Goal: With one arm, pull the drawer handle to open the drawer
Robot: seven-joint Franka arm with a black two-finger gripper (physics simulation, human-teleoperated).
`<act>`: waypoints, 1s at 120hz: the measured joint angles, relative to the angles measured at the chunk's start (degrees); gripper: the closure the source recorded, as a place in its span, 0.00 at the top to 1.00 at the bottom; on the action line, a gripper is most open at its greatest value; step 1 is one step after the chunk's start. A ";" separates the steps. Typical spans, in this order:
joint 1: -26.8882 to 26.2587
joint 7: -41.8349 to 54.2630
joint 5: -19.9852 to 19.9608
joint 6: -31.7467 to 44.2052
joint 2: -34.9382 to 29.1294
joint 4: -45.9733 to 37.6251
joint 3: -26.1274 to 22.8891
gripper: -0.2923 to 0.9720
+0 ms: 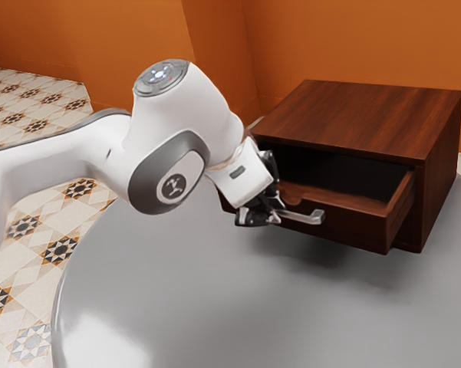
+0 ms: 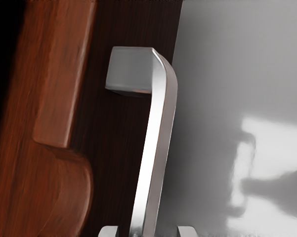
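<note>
**Gripper at the handle, drawer partly out**

The white arm (image 1: 169, 153) reaches from the exterior view's left to the dark wooden cabinet (image 1: 368, 115), which stands on the round grey table (image 1: 215, 307). The black gripper (image 1: 258, 216) sits at the drawer handle (image 1: 303, 217), at the end of the bar nearer the exterior view's left. Its fingers stand apart on either side of the bar, with a gap between each finger and the bar.

The drawer (image 1: 353, 218) juts forward from the cabinet's face, leaving a dark gap above its front panel.

In the wrist view, the silver drawer handle (image 2: 155, 148) runs away from the hand and bends into the dark drawer front (image 2: 113, 148), with the grey table (image 2: 227, 74) beside it.
</note>
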 joint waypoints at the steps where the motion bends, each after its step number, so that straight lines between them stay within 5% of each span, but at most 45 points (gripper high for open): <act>1: 0.03 -0.01 0.00 0.01 -0.10 -0.09 -0.04 0.28; 99: -1.32 -1.83 -0.05 -0.84 -8.78 -6.63 -0.68 0.29; 120: -1.14 -1.10 -2.40 -5.14 -13.66 -4.14 2.90 0.48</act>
